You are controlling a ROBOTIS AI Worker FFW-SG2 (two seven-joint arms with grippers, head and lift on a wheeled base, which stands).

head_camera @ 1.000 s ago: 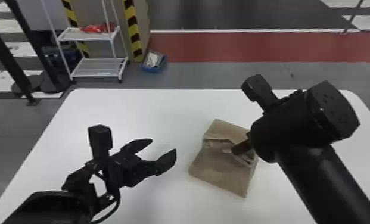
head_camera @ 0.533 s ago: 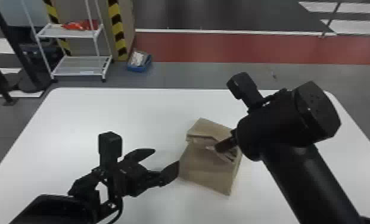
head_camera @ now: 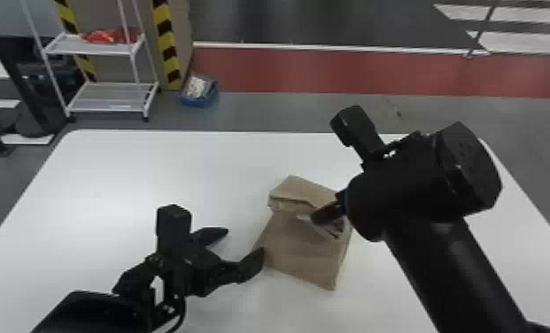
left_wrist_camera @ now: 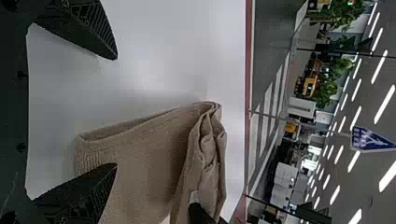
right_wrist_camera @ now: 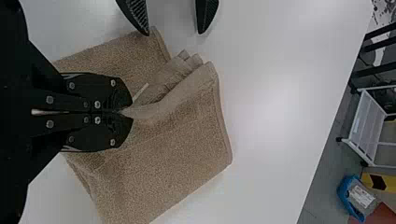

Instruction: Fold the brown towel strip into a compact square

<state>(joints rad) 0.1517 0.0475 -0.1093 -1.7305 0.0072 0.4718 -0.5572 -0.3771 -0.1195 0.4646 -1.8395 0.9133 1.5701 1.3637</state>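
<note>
Soft brown towel strip (head_camera: 300, 254), part folded
Head view: it lies on the white bench (head_camera: 118, 177) and looks light and floppy; left wrist view: the left end effector (left_wrist_camera: 116, 111) is wide, and the flat edge near it seems best to grab; right wrist view: the right end effector (right_wrist_camera: 132, 112) pinches a bunched-up bit

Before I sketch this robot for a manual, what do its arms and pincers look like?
Mostly black. The right arm is a smooth tube with a drum-shaped joint; a cable loops beside the left arm. The left pincer has tapering fingers with ridged inner faces; the right pincer carries round silvery screws.
</note>
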